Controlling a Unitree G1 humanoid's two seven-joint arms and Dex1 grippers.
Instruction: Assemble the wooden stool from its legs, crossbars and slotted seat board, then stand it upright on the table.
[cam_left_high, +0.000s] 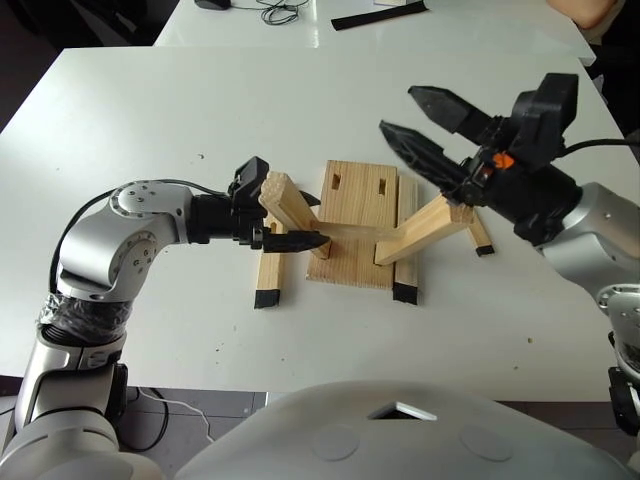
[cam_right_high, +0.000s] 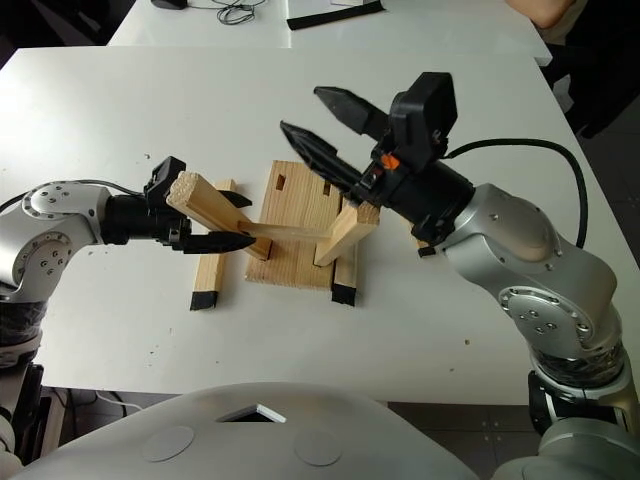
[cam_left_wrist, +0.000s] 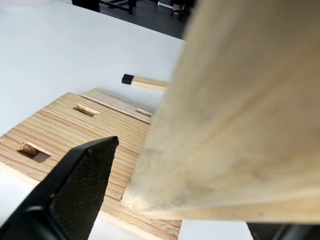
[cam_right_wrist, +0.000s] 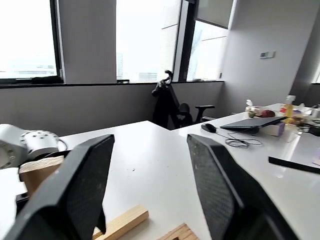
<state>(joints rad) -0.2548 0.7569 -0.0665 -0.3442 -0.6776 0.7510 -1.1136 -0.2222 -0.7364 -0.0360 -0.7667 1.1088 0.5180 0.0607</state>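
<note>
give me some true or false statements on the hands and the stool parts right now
1. The left hand is shut on a wooden leg. True.
2. The right hand is clamped on the seat board. False: it is open and holds nothing.
3. The seat board lies flat on the table. True.
4. The stool stands finished and upright. False: a loose leg lies on the table beside the board.

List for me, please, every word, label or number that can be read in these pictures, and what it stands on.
No text can be read in any view.
Seat board and the leg in the left hand: bare wood, no print.
Wall panel and desk clutter: too small to read.
</note>
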